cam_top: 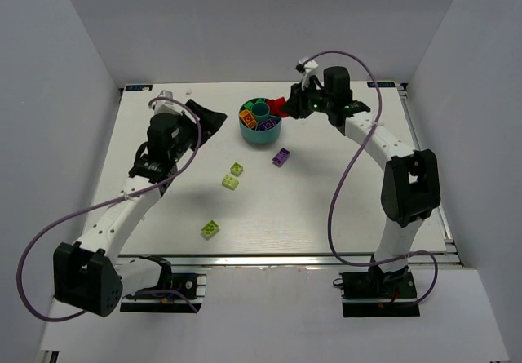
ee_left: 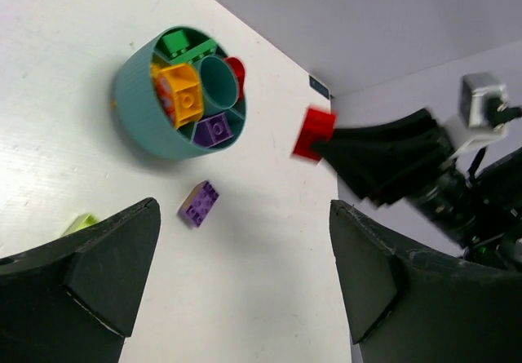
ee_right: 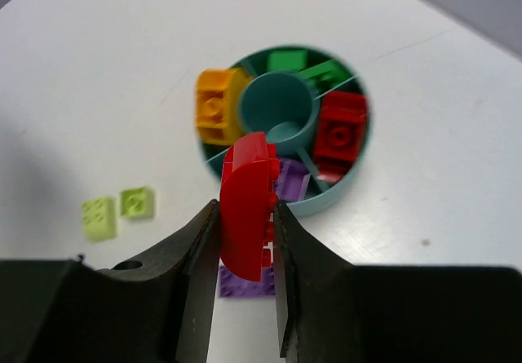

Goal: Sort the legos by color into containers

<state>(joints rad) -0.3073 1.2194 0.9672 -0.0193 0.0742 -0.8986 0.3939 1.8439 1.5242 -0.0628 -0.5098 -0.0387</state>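
Right now pinching a red brick [ee_right: 249, 183] tight in the right gripper [ee_right: 245, 224], hanging it just off the far right rim of the bowl [cam_top: 259, 137]. Holding the left gripper [ee_left: 243, 249] spread wide with nothing in it, hovering far left. Already sitting inside, split by colour: sorted bricks [ee_right: 214, 106] in orange, purple, red, green. Lying loose: a purple brick [cam_top: 281, 157] just near-right of the bowl, three lime bricks [cam_top: 231, 182] nearer and left.

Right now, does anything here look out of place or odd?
Nothing looks broken or spilled. A purple brick and three lime bricks lie loose outside the teal bowl, and the right tool pinches a red brick edgewise.
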